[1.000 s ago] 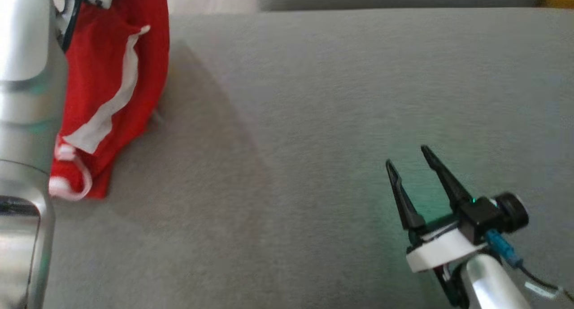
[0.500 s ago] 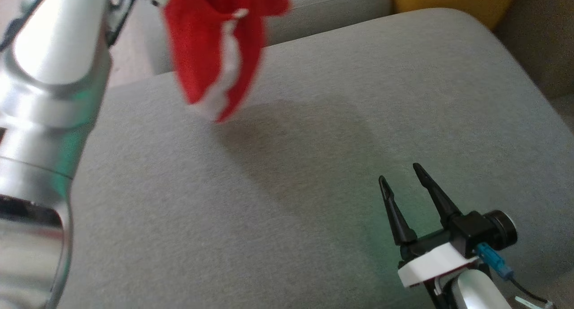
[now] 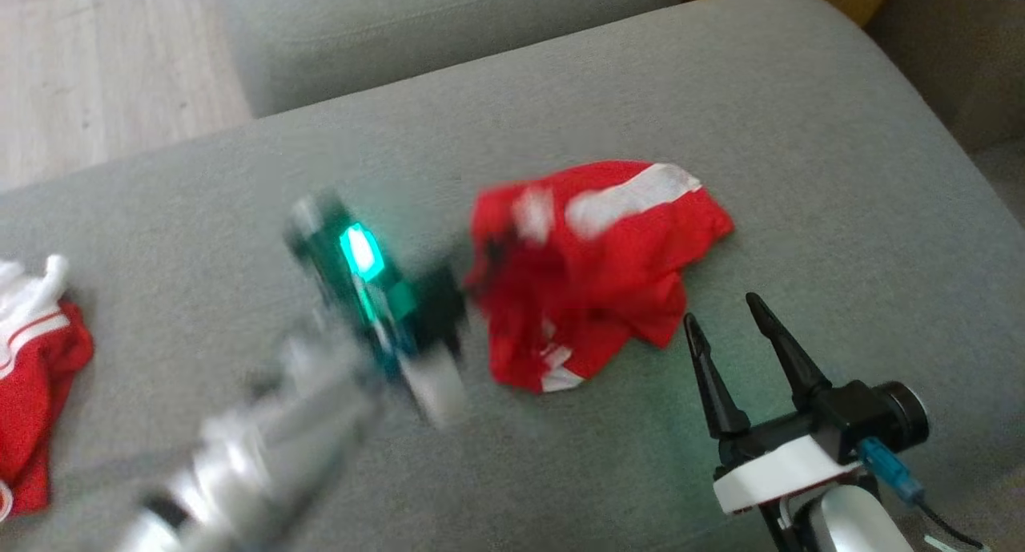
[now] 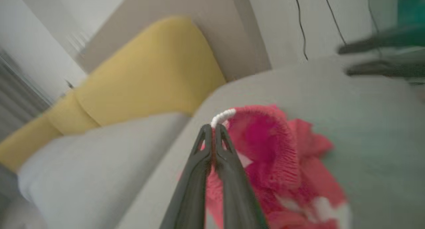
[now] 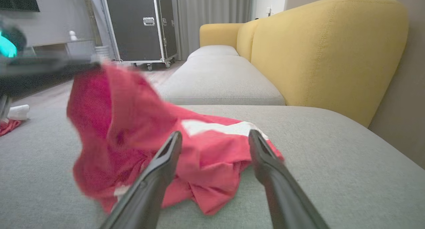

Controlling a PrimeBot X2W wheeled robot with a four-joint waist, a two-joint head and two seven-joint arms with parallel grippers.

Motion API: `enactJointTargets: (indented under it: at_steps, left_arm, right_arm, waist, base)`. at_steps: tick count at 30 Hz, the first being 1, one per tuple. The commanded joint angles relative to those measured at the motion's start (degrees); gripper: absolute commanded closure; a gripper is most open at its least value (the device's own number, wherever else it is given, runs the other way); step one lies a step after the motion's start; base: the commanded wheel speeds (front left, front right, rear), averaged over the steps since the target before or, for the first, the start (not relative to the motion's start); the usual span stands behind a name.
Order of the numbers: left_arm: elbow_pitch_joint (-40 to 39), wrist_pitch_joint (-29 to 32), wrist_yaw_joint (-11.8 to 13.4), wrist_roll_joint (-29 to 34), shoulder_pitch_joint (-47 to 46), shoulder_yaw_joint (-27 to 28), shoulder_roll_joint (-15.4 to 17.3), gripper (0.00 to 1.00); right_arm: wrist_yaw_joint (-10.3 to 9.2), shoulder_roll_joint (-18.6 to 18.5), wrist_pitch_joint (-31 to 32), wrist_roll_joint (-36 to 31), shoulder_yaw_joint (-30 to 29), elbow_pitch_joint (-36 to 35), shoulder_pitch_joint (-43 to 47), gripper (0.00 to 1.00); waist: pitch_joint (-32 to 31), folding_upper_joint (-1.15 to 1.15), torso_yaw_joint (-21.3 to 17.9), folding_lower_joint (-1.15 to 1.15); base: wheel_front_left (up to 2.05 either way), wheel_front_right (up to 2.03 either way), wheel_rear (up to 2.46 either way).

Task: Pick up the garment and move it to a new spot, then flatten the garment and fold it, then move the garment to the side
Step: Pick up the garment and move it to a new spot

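Two red pieces of clothing lie on the grey cushion (image 3: 801, 119). The garment (image 3: 592, 271), red with white stripes, sits crumpled a little right of the cushion's middle, most of it resting on the fabric. In the right wrist view its left part is lifted off the cushion, rising toward a blurred dark shape at that side.

The left gripper (image 4: 212, 127) has its two dark fingers pressed together at the tips. A white ribbed edge of the garment pokes out just past them, so the fingers pinch that edge. The left arm (image 3: 264, 448) is smeared by motion blur in the head view. It reaches across the cushion from its near left part to the garment's left side, with a green light glowing on the wrist.

The right gripper (image 3: 721, 308) is over the cushion's near right part, just beside the garment's near edge, its fingers spread wide with nothing between them. Whether the tips touch the cloth cannot be told.

The other red piece (image 3: 36, 376), with white trim, lies at the cushion's far left end, well apart from the garment. Beyond the cushion's far edge stand a yellow sofa back (image 5: 325, 49) and a black wheeled case (image 5: 139, 23).
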Motion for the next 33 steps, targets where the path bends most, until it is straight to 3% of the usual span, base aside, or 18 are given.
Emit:
enactJointTargets:
  at_steps: [1,3,4,5,6,12,19,22,26,33]
  left_arm:
    - [-2.76,-0.53,1.49,0.24,4.57,-0.74,0.00,1.00]
    - [-3.50,-0.57,2.78,0.65,10.06,-2.86,-1.02,1.00]
    - [-3.94,-0.58,3.73,0.51,12.41,-3.19,-1.56,0.70]
    - [-4.29,-0.58,4.89,0.43,14.42,-3.23,-1.94,0.00]
    - [-4.29,-0.58,4.89,0.43,14.42,-3.23,-1.94,0.00]
    - [-9.75,-0.60,12.39,-2.58,25.03,2.22,-3.23,0.00]
    - [-18.62,-0.60,19.36,-6.43,37.17,14.15,-2.91,0.00]
    - [-22.88,-0.61,21.76,-8.32,42.58,20.97,-4.65,0.00]
    - [-28.34,-0.61,22.13,-6.35,48.52,27.93,-6.69,0.00]
    - [-32.02,-0.61,20.29,-0.95,55.50,32.41,-8.78,0.00]
  right_arm:
    - [-0.05,0.41,-0.21,0.45,0.92,-1.94,-0.76,0.00]
    - [-0.05,0.42,-0.21,0.41,0.99,-1.81,-0.35,0.00]
    - [-0.05,0.37,-0.21,0.37,0.88,-1.73,-0.05,0.00]
    - [-0.05,0.26,-0.21,0.32,0.82,-1.66,0.25,0.00]
    - [-0.05,0.26,-0.21,0.32,0.82,-1.66,0.25,0.00]
    - [-0.05,-0.60,-0.21,0.58,-0.41,-1.16,2.82,0.00]
    - [-0.05,-0.96,-0.21,1.56,-1.76,-0.73,5.52,0.00]
    - [-0.05,-1.04,-0.21,1.66,-2.40,-0.65,6.80,0.00]
    - [-0.05,-1.17,-0.21,1.20,-2.82,-1.27,8.32,0.00]
    - [-0.05,-0.46,-0.21,1.04,-4.38,-1.87,10.99,0.00]
  waist:
    - [0.68,0.00,1.91,-0.01]
    - [0.53,0.00,3.26,-0.01]
    - [0.28,0.00,4.16,-0.01]
    - [-0.02,0.00,4.97,-0.01]
    - [-0.02,0.00,4.97,-0.01]
    - [-3.38,0.00,10.52,-0.01]
    - [-6.71,0.00,15.45,-0.01]
    - [-8.00,0.00,16.94,-0.01]
    - [-9.22,0.00,18.27,-0.01]
    - [-10.65,0.00,19.11,-0.01]
  base:
    - [0.00,0.00,0.00]
    - [0.00,0.00,0.00]
    - [0.00,0.00,0.00]
    - [0.00,0.00,0.00]
    - [0.00,0.00,0.00]
    - [0.00,0.00,0.00]
    - [0.00,0.00,0.00]
    - [0.00,0.00,0.00]
    - [0.00,0.00,0.00]
    - [0.00,0.00,0.00]
